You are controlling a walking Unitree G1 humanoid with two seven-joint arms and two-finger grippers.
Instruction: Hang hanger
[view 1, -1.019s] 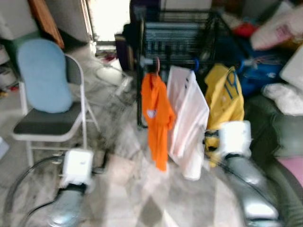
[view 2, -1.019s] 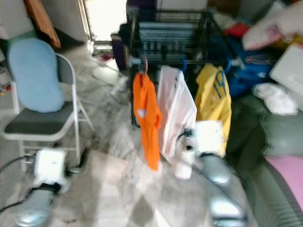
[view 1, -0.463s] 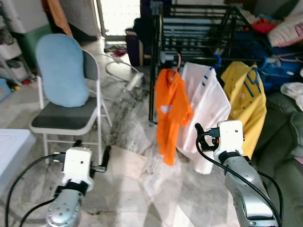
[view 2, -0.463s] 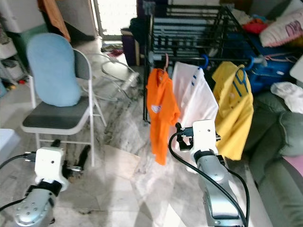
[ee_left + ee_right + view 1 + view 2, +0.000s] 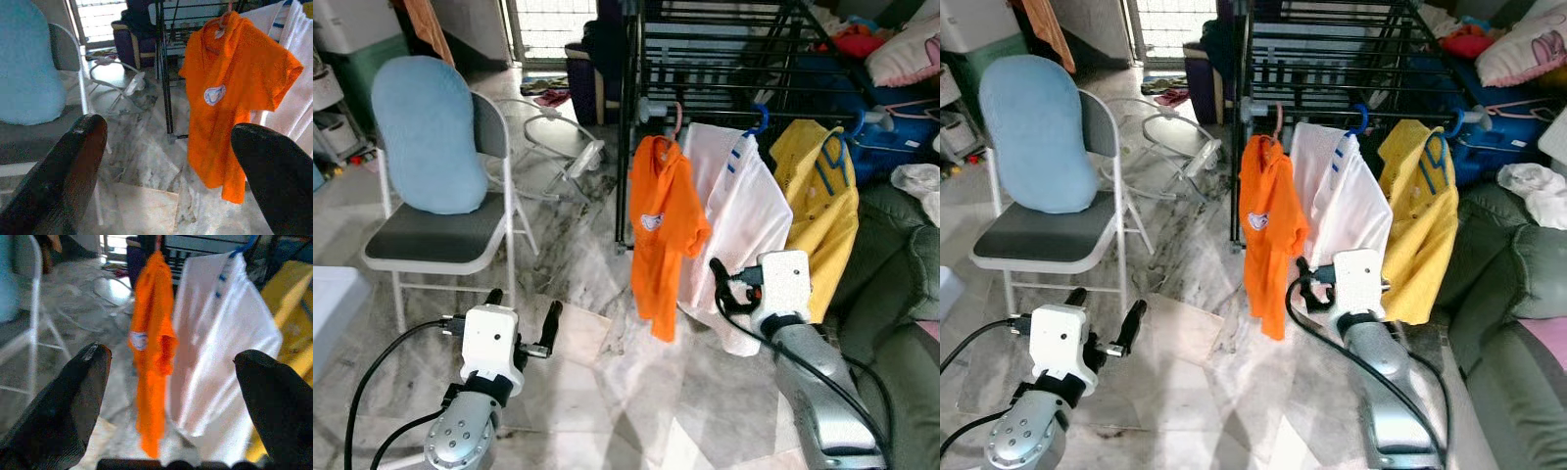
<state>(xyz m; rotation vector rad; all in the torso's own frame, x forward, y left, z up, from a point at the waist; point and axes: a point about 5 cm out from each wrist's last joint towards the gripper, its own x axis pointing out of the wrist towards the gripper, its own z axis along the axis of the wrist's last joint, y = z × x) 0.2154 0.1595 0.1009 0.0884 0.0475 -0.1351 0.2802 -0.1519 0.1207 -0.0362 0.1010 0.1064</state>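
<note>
Hands [image 5: 166,161] [image 5: 171,396] both spread empty toward orange shirt [image 5: 664,230]; head and right wrist views add yellow shirt [image 5: 818,230].

Head pair: set high, facing forward and down across marble floor [image 5: 607,392] toward the far black drying rack [image 5: 705,59]; nearly identical scene, slightly offset sideways. Left wrist: well above floor, facing the orange shirt [image 5: 234,93] and folding chair [image 5: 58,54]. Right wrist: closer, facing orange shirt and white shirt [image 5: 220,338]. Orange shirt shared by all.
</note>
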